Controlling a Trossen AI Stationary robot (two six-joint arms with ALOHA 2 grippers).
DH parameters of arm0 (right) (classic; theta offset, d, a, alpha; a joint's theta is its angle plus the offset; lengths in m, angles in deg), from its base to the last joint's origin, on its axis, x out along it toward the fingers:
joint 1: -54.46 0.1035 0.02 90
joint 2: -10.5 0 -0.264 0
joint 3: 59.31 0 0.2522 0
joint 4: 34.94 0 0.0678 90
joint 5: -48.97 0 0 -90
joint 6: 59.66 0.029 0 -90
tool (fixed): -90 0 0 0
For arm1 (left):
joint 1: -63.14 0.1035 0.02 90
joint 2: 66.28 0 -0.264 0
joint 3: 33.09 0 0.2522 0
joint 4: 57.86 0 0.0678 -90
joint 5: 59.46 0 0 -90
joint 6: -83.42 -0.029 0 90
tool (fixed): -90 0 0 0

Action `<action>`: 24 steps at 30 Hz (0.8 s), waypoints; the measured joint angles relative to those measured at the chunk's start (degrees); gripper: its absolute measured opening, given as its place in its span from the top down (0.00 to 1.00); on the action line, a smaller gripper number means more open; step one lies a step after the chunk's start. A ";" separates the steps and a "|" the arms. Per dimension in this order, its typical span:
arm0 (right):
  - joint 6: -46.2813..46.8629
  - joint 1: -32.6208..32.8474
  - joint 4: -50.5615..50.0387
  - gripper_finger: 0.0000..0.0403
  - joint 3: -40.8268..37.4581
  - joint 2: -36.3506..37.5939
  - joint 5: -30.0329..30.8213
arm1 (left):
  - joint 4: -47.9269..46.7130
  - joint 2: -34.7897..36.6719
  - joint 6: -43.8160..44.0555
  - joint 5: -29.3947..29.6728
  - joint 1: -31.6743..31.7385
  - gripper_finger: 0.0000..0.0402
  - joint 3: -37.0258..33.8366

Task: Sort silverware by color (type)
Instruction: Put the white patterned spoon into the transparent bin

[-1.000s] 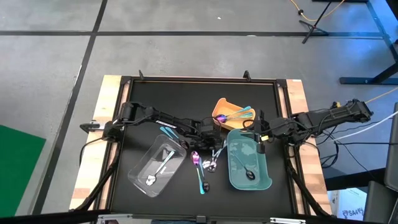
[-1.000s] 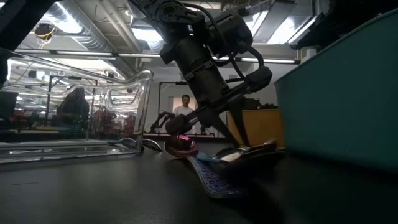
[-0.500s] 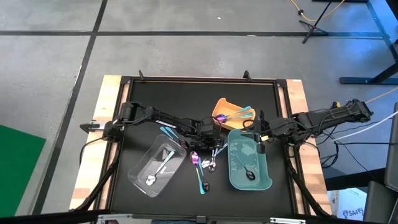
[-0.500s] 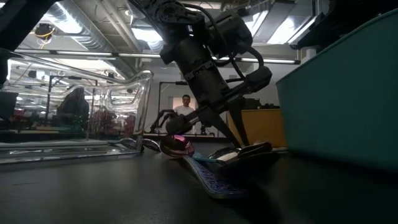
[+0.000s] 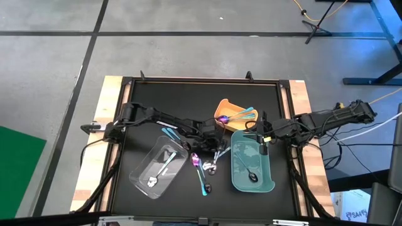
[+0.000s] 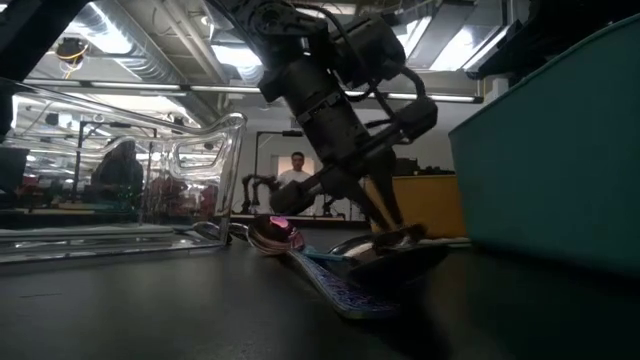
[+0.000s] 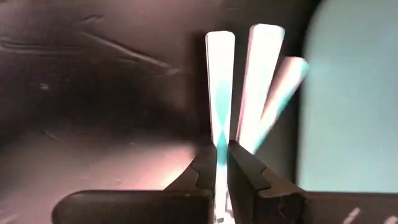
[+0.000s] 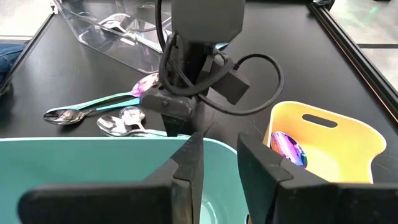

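Loose silverware lies mid-table: an iridescent spoon (image 5: 196, 159), silver spoons (image 5: 213, 166) and a teal-handled spoon (image 5: 203, 182). My left gripper (image 5: 217, 149) reaches down among them, shut on one silver spoon's handle; two more handles (image 7: 261, 81) fan out beside it. The clear tray (image 5: 141, 176) holds silver spoons, the yellow tray (image 5: 223, 108) iridescent ones, and the teal tray (image 5: 271, 182) a dark-headed spoon (image 5: 251, 176). My right gripper (image 5: 260, 148) hangs open over the teal tray's far end, touching nothing. My left gripper pinches a silver spoon's thin handle (image 7: 219, 134) between its two fingertips (image 7: 208, 171). The fingers slant down from the table's left side and lie roughly along the handle. The spoon stays low among the other spoons (image 6: 390, 245); whether it is clear of the table, I cannot tell.
The teal tray's wall (image 8: 93, 155) stands right beside the left gripper, on its right. The yellow tray (image 8: 348, 134) sits just beyond it, and the clear tray (image 6: 120, 220) lies to the left. A person stands in the room far behind the table.
My left gripper has closed its fingers the last bit onto the silver handle and rolled slightly, staying in place. The spoons beneath it have shifted a little; the iridescent spoon's bowl has slid toward the clear tray.
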 joint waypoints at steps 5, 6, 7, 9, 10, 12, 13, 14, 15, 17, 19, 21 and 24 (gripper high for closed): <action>0.00 0.00 0.02 0.79 0.00 0.02 -0.01 | 3.50 0.79 -0.20 -0.32 0.02 0.97 0.03; 0.01 -0.01 0.00 0.79 0.00 0.00 0.00 | 4.60 0.85 -0.20 -0.50 0.03 0.97 0.09; 0.00 -0.01 -0.02 0.79 0.00 -0.01 -0.01 | 5.29 0.89 -0.19 -0.93 0.02 0.97 0.10; 0.02 -0.02 0.00 0.79 0.00 -0.01 0.01 | 6.95 0.89 -0.12 -1.80 0.02 0.97 0.10; 0.00 0.01 -0.06 0.79 0.00 -0.01 -0.01 | 7.53 0.89 -0.14 -2.11 0.02 0.97 0.10; 0.00 0.01 -0.02 0.79 0.00 0.01 0.00 | 8.08 0.89 -0.14 -2.64 0.02 0.98 0.10; 0.00 -0.01 -0.04 0.79 0.00 0.02 0.01 | 8.36 0.89 -0.16 -2.74 0.02 0.98 0.10; 0.01 0.00 -0.04 0.79 0.00 -0.01 -0.02 | 8.38 0.96 -0.16 -3.21 0.02 0.98 0.10; 0.00 0.00 -0.03 0.79 0.00 0.00 -0.01 | 8.62 1.01 -0.15 -3.95 0.07 0.98 0.10; 0.00 -0.02 -0.02 0.79 0.00 0.02 0.01 | 10.22 1.17 -0.17 -6.05 0.13 0.98 0.10; 0.00 0.01 -0.02 0.79 0.00 0.01 0.01 | 11.39 1.28 -0.88 -8.81 0.29 0.98 0.12; 0.00 0.01 -0.02 0.79 0.00 0.01 0.01 | 12.78 1.28 -1.58 -11.67 0.39 0.98 0.12; 0.00 0.00 -0.02 0.79 0.00 0.00 0.01 | 14.34 1.28 -2.05 -13.29 0.39 0.98 0.15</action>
